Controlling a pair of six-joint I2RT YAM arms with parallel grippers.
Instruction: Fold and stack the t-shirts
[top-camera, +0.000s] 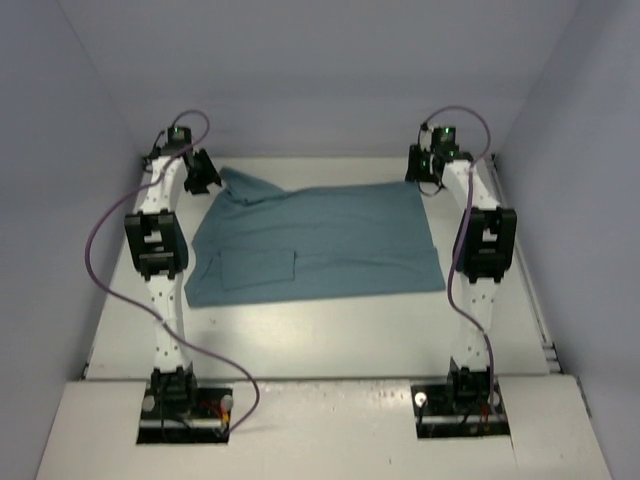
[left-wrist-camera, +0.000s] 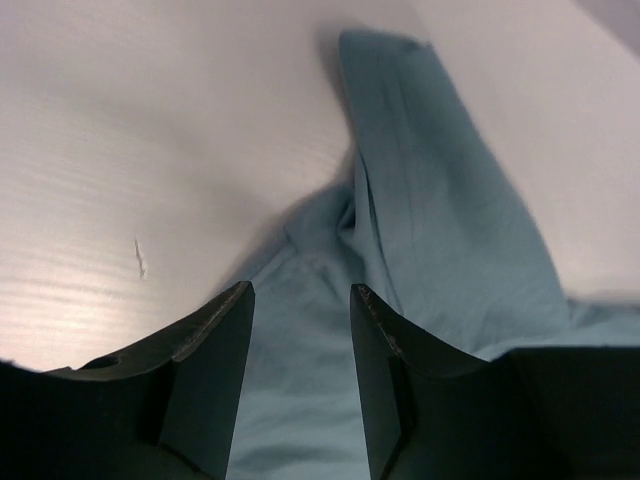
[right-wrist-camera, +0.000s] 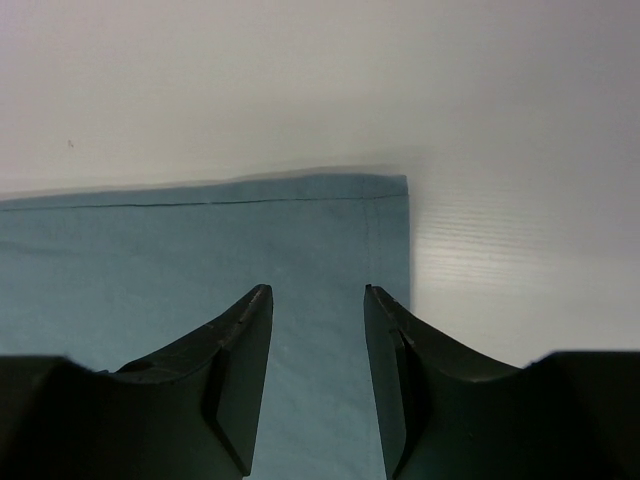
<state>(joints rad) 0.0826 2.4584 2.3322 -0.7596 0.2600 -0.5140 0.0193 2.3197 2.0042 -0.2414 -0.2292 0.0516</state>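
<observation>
A plain teal t-shirt (top-camera: 320, 245) lies spread on the white table, partly folded, with a sleeve flap lying on its near left part. My left gripper (top-camera: 203, 172) hovers open over the shirt's far left corner; in the left wrist view (left-wrist-camera: 300, 290) teal cloth (left-wrist-camera: 420, 230) with a bunched fold and a sleeve shows between and beyond the jaws. My right gripper (top-camera: 428, 172) hovers open over the far right corner; in the right wrist view (right-wrist-camera: 318, 290) the flat hemmed corner (right-wrist-camera: 380, 200) lies just ahead. Neither gripper holds anything.
The white table (top-camera: 330, 340) is bounded by grey walls at the back and on both sides. A raised edge rail runs along the right side (top-camera: 535, 310). Purple cables hang off both arms (top-camera: 95, 270).
</observation>
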